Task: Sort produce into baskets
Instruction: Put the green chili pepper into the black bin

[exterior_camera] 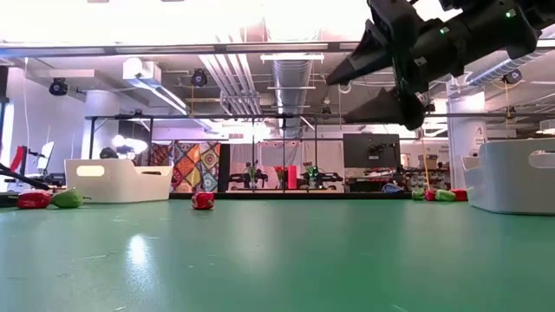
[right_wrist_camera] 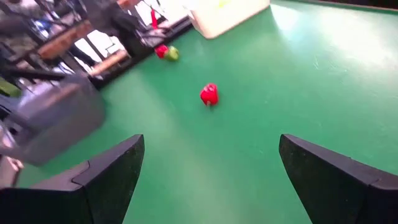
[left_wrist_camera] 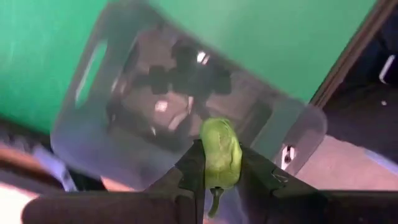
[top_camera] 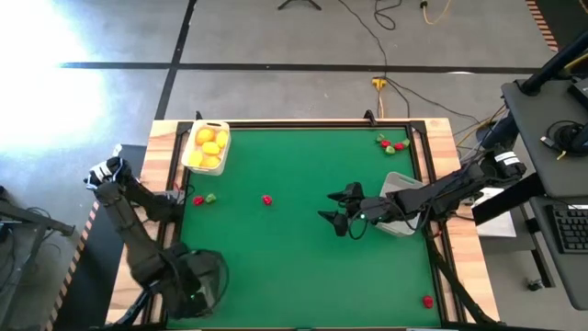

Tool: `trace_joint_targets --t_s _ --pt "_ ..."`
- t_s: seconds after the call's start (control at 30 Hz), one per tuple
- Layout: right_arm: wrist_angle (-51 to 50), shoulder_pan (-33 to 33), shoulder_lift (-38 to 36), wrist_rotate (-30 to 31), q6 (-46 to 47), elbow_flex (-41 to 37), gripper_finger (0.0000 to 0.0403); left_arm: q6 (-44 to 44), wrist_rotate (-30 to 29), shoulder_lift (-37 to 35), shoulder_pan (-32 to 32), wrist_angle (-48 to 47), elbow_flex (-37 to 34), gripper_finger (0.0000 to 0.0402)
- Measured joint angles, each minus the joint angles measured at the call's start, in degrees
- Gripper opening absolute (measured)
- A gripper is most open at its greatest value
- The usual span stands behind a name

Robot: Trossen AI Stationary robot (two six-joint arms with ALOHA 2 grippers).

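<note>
Above dark basket (left_wrist_camera: pixel 124 124), left claw (left_wrist_camera: pixel 221 165) pinches green piece (left_wrist_camera: pixel 220 152); right claw (right_wrist_camera: pixel 208 168) spread.

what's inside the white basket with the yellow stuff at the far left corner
The white basket holds a heap of yellow lemon-like fruits. Nothing red or green shows among them. Whatever lies under the heap is covered.
</note>
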Motion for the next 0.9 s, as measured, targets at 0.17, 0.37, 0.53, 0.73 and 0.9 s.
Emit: trace_joint_targets --t_s 0.17,0.37,0.53,0.73,0.9 --pt "3.8 -0.1 0.0 0.0 -0.1 0.0 0.0364 -4.5 1.1 1.4 -2.5 1.4 -5.3 0.0046" --pt "5.8 -0.1 -0.1 -0.8 -0.3 0.0 0.0364 -0.7 3.4 1.9 -0.3 15.5 -18.1 0.0046" --pt "6.0 -0.1 -0.1 -2.1 -1.5 0.0 0.0364 -1.2 3.8 1.9 1.4 18.2 -23.2 0.0053" --pt "6.1 -0.1 -0.1 -1.1 -1.5 0.0 0.0364 -2.1 3.7 1.8 1.6 18.1 -23.8 0.01" --pt "6.0 -0.1 -0.1 -1.1 -1.8 0.0 0.0364 -2.3 3.2 1.8 1.6 15.1 -23.8 0.0156"
